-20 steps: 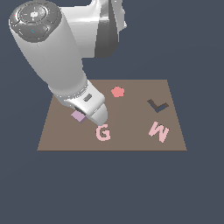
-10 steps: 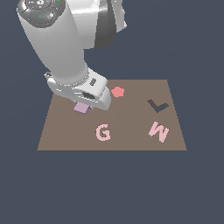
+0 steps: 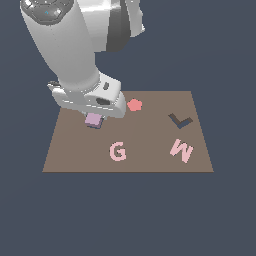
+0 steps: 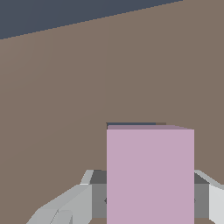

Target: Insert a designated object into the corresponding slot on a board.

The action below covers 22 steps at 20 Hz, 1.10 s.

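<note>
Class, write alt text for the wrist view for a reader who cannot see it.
A pale lilac tile fills the foreground, held between the gripper fingers. A thin dark edge of the slot shows just beyond it on the brown board.

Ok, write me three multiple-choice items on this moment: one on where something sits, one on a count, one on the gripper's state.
1. On the board, where is the red flower piece relative to the pink G?
A. nearer the far edge
B. nearer the near edge
C. on top of it

2. How many pink letters lie on the board?
A. one
B. two
C. four

3. What is the gripper doing?
A. open over the W
B. shut on nothing
C. shut on the lilac tile

Answers: 1 A, the exterior view shows the flower toward the far edge and the G toward the near edge. 2 B, only a G and a W show. 3 C, the wrist view shows the tile filling the space between grey fingers on either side.
</note>
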### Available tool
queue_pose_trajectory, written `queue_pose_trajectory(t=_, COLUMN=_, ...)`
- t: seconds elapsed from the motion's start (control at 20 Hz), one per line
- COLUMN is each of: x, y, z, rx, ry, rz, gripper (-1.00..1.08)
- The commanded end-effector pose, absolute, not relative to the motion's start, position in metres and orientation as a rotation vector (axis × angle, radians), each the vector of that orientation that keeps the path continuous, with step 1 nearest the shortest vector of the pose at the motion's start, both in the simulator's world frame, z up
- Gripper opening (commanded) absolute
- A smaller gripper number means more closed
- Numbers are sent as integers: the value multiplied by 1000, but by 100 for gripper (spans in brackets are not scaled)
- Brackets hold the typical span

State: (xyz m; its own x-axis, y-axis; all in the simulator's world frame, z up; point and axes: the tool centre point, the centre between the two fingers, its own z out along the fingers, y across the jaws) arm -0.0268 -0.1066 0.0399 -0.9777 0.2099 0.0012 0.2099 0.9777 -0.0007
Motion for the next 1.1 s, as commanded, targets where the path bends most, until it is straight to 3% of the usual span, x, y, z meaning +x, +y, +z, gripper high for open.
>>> queue_pose_trajectory(t=0.0, x=-28, y=-107, z=40, rx=-310, ry=-3126, rz=1, gripper=-100)
queue_pose_trajectory(t=0.7, x=-27, y=-107, z=30, rx=-317, ry=-3125, rz=1, gripper=-100)
queue_pose_trajectory(t=0.75, x=-27, y=-107, z=30, rx=-317, ry=-3125, rz=1, gripper=100)
queue_pose_trajectory(t=1.05, x=-27, y=-107, z=30, rx=-317, ry=-3125, rz=1, gripper=100)
